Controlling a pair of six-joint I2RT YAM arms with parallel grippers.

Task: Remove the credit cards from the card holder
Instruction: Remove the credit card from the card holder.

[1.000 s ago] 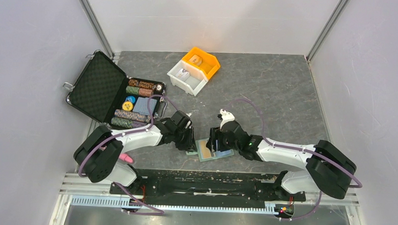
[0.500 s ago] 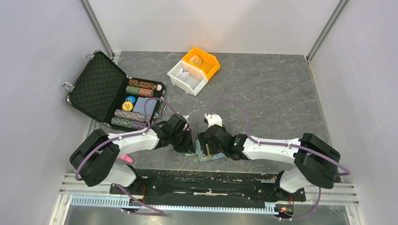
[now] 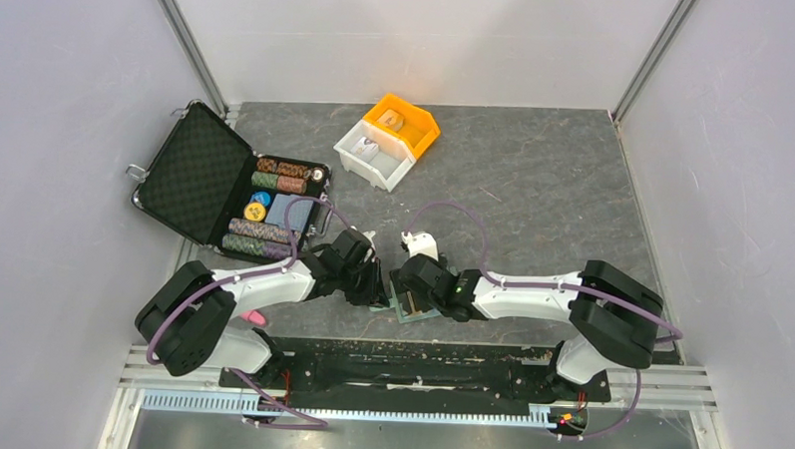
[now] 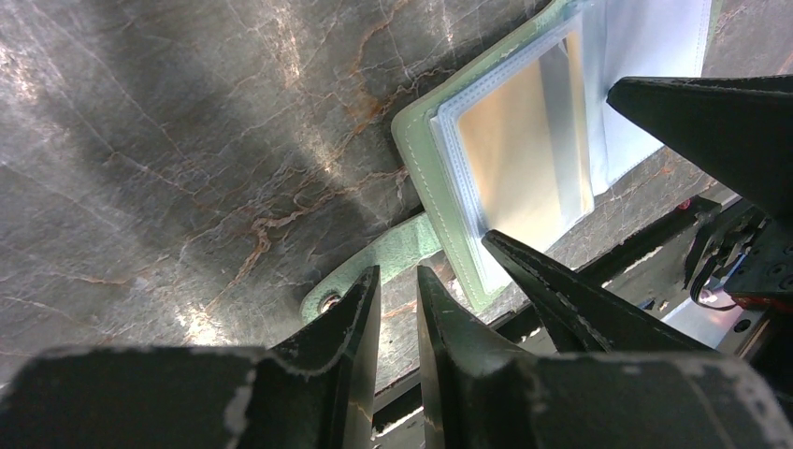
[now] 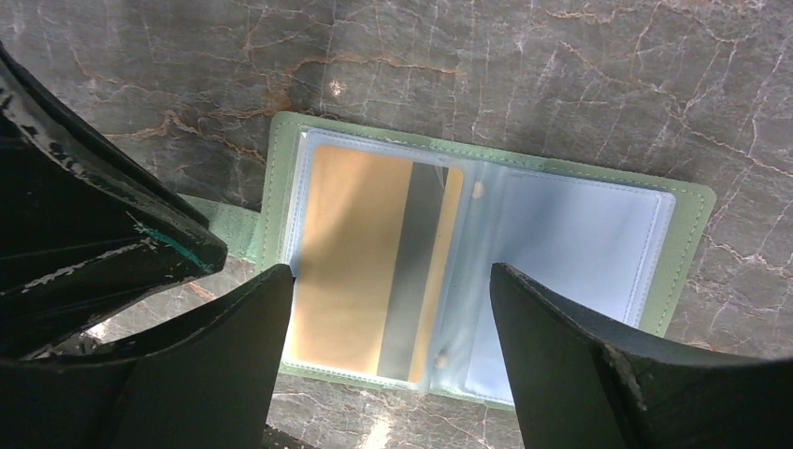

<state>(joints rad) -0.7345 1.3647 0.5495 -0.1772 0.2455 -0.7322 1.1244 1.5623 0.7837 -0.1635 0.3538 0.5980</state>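
Note:
The pale green card holder (image 5: 697, 210) lies open and flat on the table near the front edge, mostly hidden under the grippers in the top view (image 3: 410, 314). An orange-tan credit card (image 5: 360, 262) with a grey stripe sits in its left clear pocket. The right pocket (image 5: 570, 253) looks pale blue-white; I cannot tell if it holds a card. My right gripper (image 5: 393, 281) is open, low over the holder, straddling the orange card's panel. My left gripper (image 4: 397, 281) is almost shut, empty, with its tips at the holder's side tab (image 4: 397, 253).
An open black case (image 3: 191, 172) with poker chips (image 3: 263, 235) stands at the left. An orange bin (image 3: 407, 120) and a white bin (image 3: 374, 154) stand at the back. The black front rail (image 3: 419, 350) runs just in front of the holder.
My right gripper has turned and opened wider over the holder, now covering most of it in the top view. My left gripper has stayed beside the tab.

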